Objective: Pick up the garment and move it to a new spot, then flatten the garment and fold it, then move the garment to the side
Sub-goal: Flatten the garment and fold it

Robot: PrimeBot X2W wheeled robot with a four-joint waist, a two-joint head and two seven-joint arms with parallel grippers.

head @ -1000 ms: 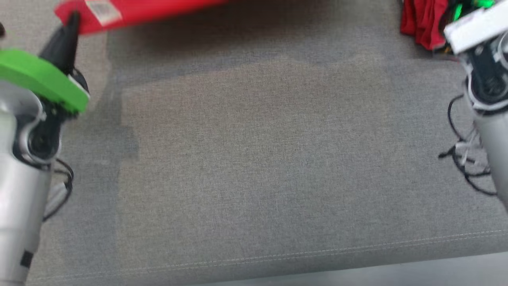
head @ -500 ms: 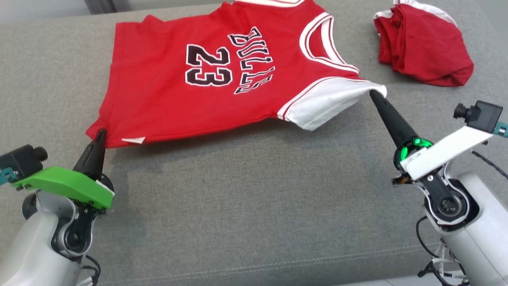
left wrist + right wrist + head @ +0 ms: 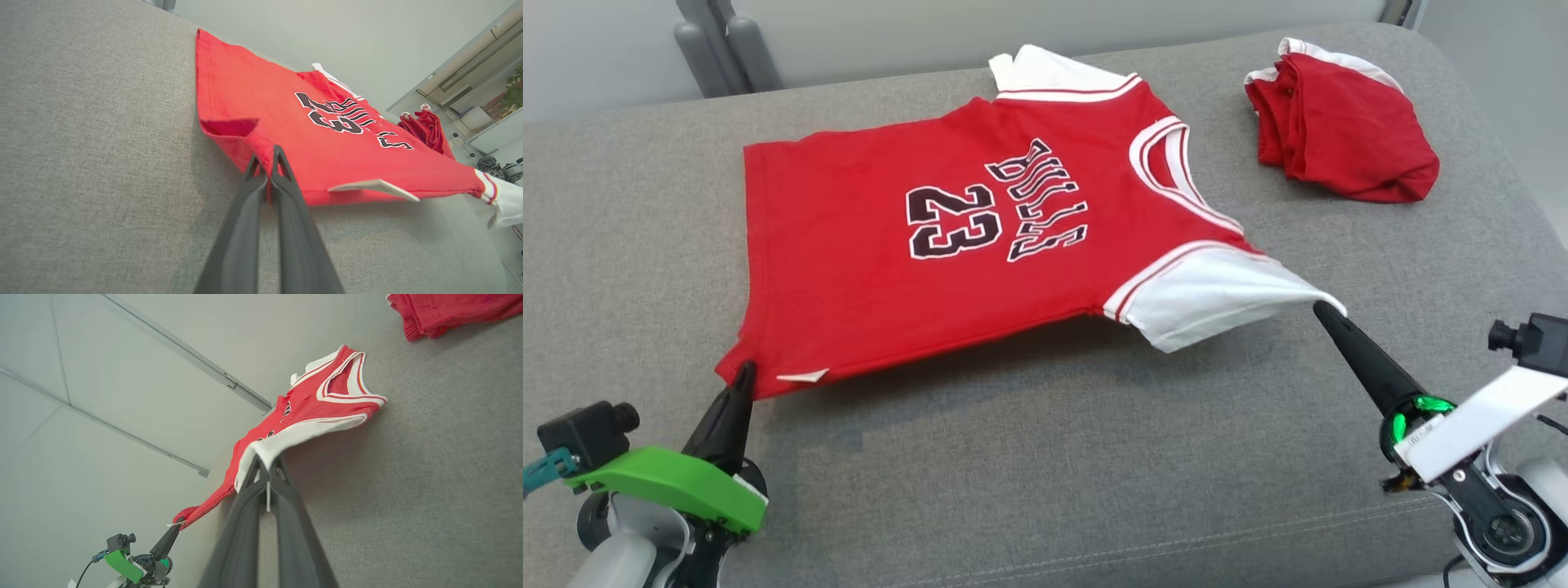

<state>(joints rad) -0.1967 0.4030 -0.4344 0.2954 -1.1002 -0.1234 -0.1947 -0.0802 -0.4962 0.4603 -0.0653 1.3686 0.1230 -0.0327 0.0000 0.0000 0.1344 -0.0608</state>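
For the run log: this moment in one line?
left gripper: shut on red number-23 jersey corner | right gripper: shut on white sleeve | jersey: near edge raised off grey fabric couch

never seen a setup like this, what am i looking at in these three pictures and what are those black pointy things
This is a two-armed robot at a grey cushioned surface. The black pointy things are its grippers, each a pair of long dark fingers pressed shut. The wide picture comes from a camera on its head, looking down; the other two come from cameras on its wrists, looking along the fingers. A red jersey numbered 23 lies spread out. The left gripper pinches its bottom hem corner, and the right gripper pinches the edge of a white sleeve. A second, bundled red garment lies apart at the far right.
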